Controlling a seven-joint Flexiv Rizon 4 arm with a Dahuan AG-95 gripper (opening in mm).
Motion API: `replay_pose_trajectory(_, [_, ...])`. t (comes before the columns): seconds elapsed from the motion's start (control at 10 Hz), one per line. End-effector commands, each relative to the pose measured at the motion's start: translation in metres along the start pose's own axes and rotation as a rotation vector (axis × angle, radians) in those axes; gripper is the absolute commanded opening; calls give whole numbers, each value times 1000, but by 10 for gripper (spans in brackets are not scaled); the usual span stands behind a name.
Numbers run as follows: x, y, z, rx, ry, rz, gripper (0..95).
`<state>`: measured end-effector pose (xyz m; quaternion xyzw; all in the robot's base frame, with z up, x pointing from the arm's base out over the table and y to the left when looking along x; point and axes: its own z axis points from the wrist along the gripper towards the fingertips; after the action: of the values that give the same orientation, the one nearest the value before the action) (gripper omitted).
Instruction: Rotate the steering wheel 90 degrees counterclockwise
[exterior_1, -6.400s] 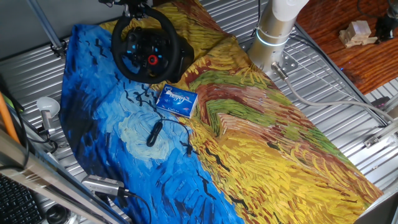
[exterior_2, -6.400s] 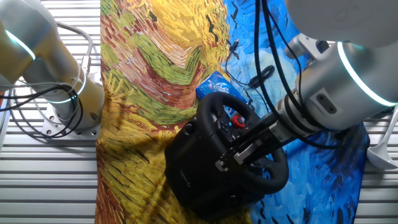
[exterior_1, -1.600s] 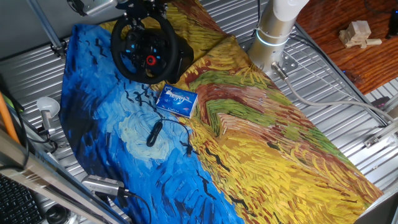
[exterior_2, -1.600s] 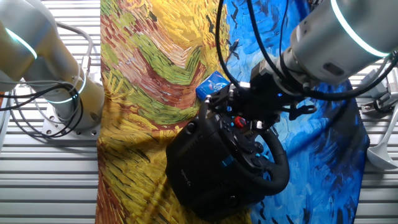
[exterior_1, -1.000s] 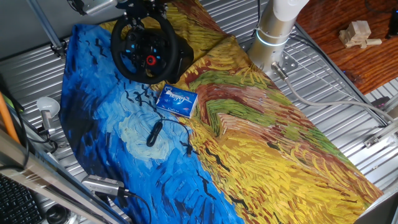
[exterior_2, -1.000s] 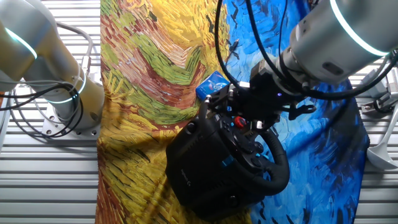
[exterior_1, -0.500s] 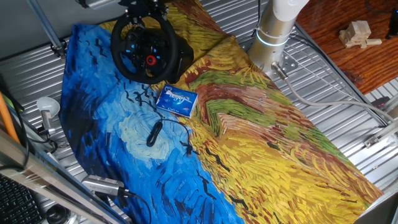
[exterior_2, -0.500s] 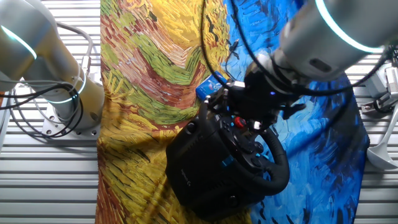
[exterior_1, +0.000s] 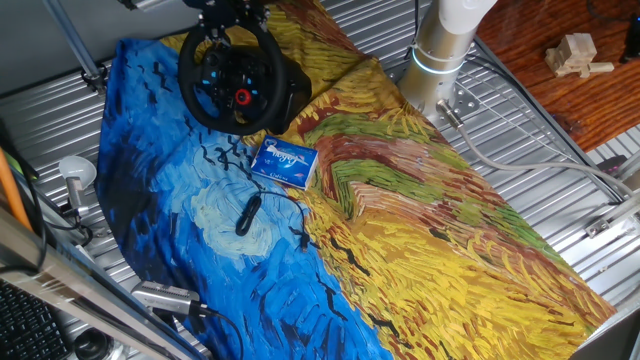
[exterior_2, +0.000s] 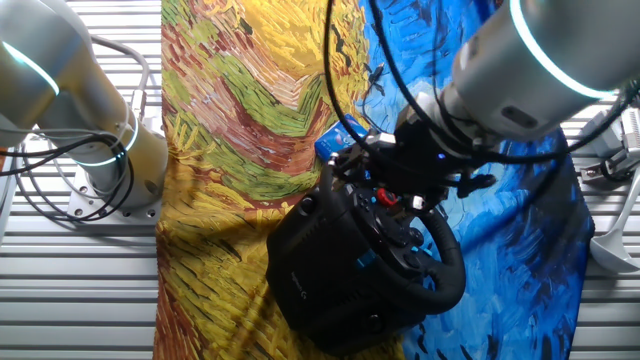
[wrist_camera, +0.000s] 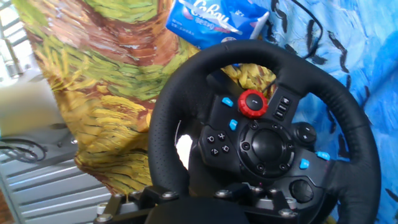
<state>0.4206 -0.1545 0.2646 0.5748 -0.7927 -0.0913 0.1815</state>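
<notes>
The black steering wheel (exterior_1: 235, 75) stands tilted on its bulky black base (exterior_2: 310, 270) at the far end of the painted cloth. Its hub carries a red knob (wrist_camera: 252, 103) and small blue buttons. My gripper (exterior_1: 232, 18) sits at the top of the rim. In the other fixed view the gripper (exterior_2: 388, 175) covers the rim's upper left part. In the hand view the rim (wrist_camera: 163, 134) runs down between the two bolted finger blocks of the gripper (wrist_camera: 189, 202). The pads are hidden below the frame, so whether they clamp the rim does not show.
A small blue packet (exterior_1: 284, 161) lies on the cloth just in front of the wheel, and a thin black cable with a plug (exterior_1: 250, 212) lies beyond it. A second arm's base (exterior_1: 440, 50) stands beside the cloth on the slatted table.
The gripper stays at the top of the rim. The arm has swung and turned a lot. The wheel's hub has not visibly turned.
</notes>
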Motion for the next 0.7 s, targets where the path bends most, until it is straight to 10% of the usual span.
replay_pose_trajectory(0.1, [1, 2, 1, 15, 5, 21, 760])
replay_pose_trajectory(0.2, [1, 2, 1, 19, 1, 62, 570])
replay_pose_trajectory(0.3, [1, 2, 1, 23, -2, 56, 570])
replay_pose_trajectory(0.4, [1, 2, 1, 26, -3, 57, 760])
replay_pose_trajectory(0.7, [1, 2, 1, 31, -6, 92, 760])
